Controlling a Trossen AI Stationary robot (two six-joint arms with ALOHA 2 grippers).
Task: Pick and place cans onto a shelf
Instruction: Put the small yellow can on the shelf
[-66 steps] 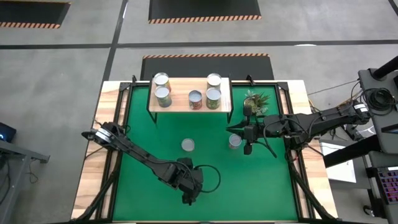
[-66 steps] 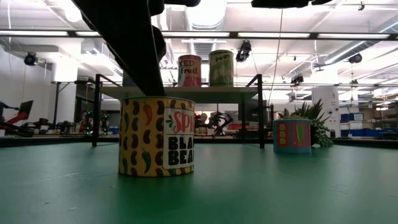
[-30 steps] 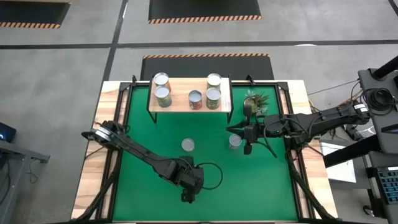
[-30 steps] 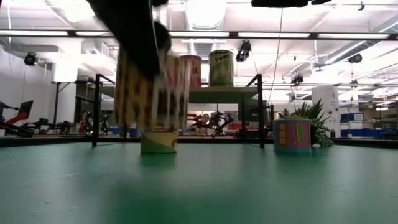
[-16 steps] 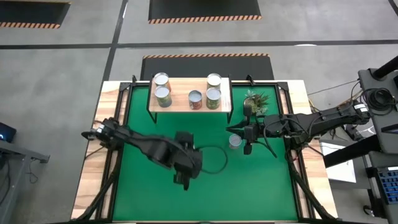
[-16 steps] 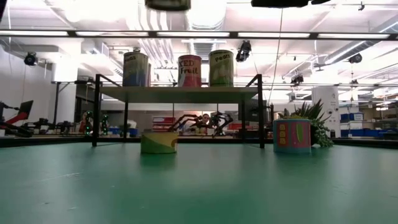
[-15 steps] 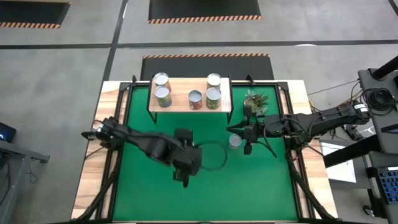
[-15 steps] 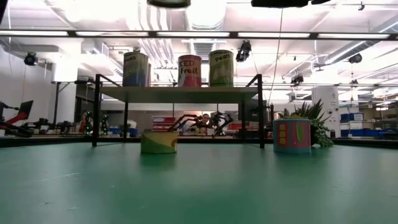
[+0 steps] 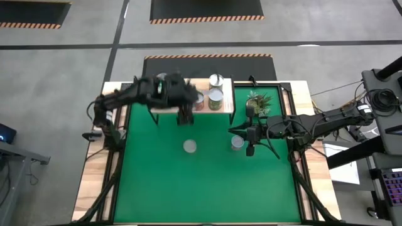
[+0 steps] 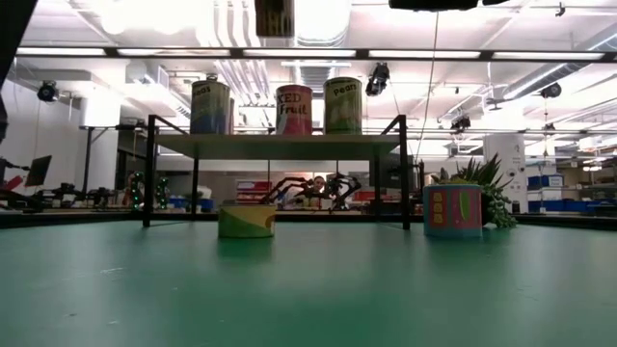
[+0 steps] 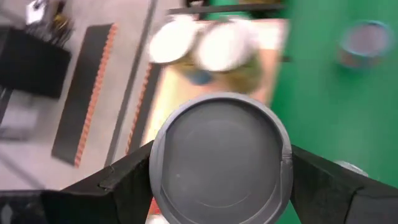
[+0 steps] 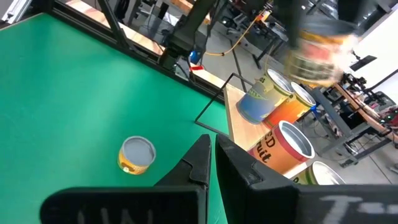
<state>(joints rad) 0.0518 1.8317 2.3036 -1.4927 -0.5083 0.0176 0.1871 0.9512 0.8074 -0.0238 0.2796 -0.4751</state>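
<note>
Eight cans can be counted: five on the shelf (image 9: 204,85), two on the green worktop (image 9: 207,182), one (image 9: 190,146) nearer the middle and one (image 9: 237,142) to its right, and one (image 11: 221,155) clamped in the left hand (image 9: 184,115). The left arm hides part of the shelf. One shelf, one potted plant (image 9: 259,102), two arms, two hands.

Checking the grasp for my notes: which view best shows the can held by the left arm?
Left wrist view: the held can fills the frame between the left end effector fingers. Low view catches only its bottom at the top edge; right wrist view blurs it; high view hides it.
</note>
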